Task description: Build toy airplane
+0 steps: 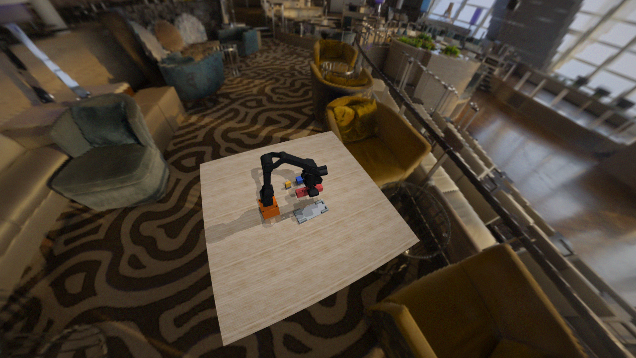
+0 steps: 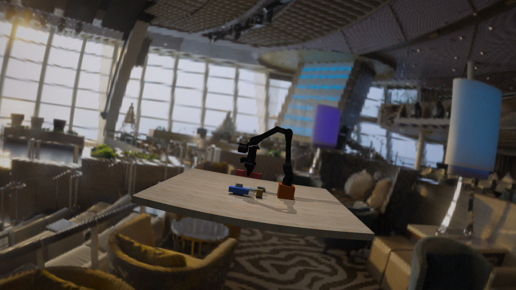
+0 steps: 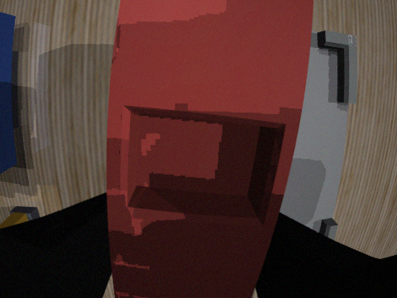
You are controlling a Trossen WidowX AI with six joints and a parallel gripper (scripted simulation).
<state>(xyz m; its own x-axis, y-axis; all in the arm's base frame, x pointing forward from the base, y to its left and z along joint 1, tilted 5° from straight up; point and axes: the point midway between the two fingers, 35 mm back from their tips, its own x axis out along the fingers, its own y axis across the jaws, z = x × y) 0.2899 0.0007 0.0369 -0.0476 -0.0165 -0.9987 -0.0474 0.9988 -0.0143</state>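
My gripper (image 1: 313, 190) (image 2: 248, 169) (image 3: 188, 205) is shut on the red fuselage (image 1: 301, 192) (image 2: 256, 175) (image 3: 215, 50) and holds it in the air above the table. The fuselage fills the middle of the wrist view, with a square socket on its top face. The grey jig (image 1: 310, 212) (image 3: 321, 132) lies flat on the table just beside and below the fuselage, with nothing in its cradle. The blue wing (image 1: 299, 179) (image 2: 238, 189) (image 3: 7, 88) and the small yellow tail fin (image 1: 287, 183) (image 2: 259, 193) (image 3: 13, 220) lie on the table on the other side.
The arm's orange base (image 1: 268, 209) (image 2: 285, 191) stands on the wooden table (image 1: 284, 276) (image 2: 202, 201) next to the parts. Armchairs and a railing surround the table, well away from the arm.
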